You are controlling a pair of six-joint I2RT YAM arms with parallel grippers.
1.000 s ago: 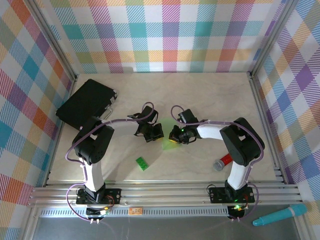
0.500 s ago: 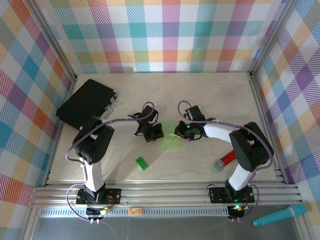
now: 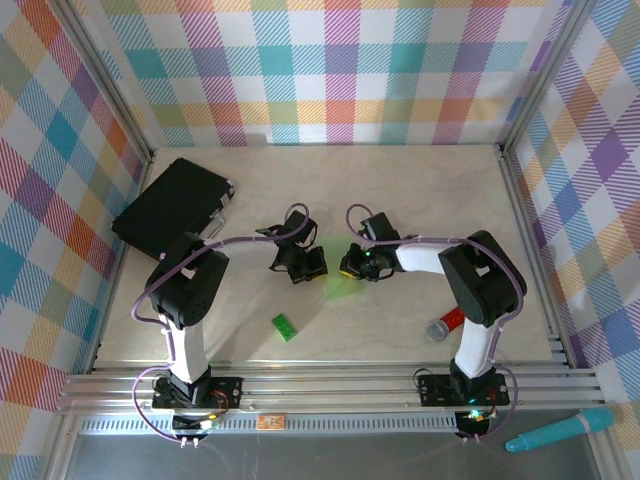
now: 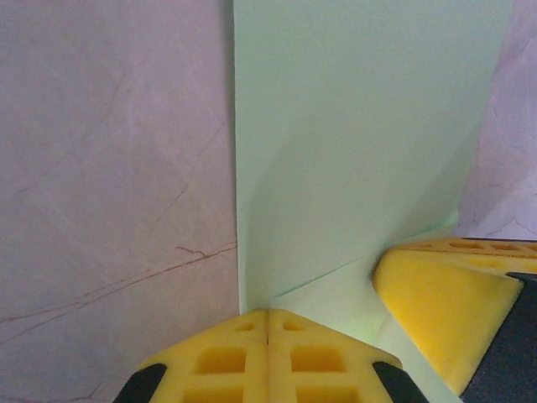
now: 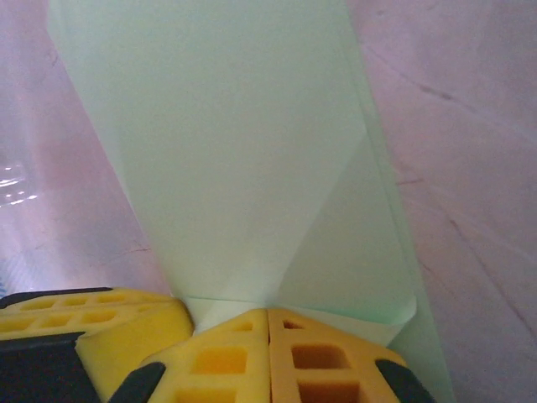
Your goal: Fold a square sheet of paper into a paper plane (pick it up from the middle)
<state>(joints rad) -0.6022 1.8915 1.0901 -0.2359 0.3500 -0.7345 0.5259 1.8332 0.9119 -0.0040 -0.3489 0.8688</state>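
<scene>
A pale-green sheet of paper (image 3: 342,286) is seen from overhead at the centre of the frame. It lies on the marbled beige table (image 3: 420,200), just below and between the left gripper (image 3: 306,268) and the right gripper (image 3: 352,268). A small bright-green toy brick (image 3: 285,327) is placed to its lower left and a flat black case (image 3: 170,205) at the upper left. A red-and-grey cylinder (image 3: 447,323) is seen at the lower right, and a teal pen (image 3: 560,430) in the bottom right corner, off the table.

The diagonal creases and a layered flap, too small to be made out from overhead, are shown in the wrist views. In each wrist view the yellow foam pads (image 4: 226,361) are pressed together at the bottom centre, their tips against the paper's near edge. The other arm's yellow finger is seen beside them. Whether paper is pinched between the closed pads cannot be told.
</scene>
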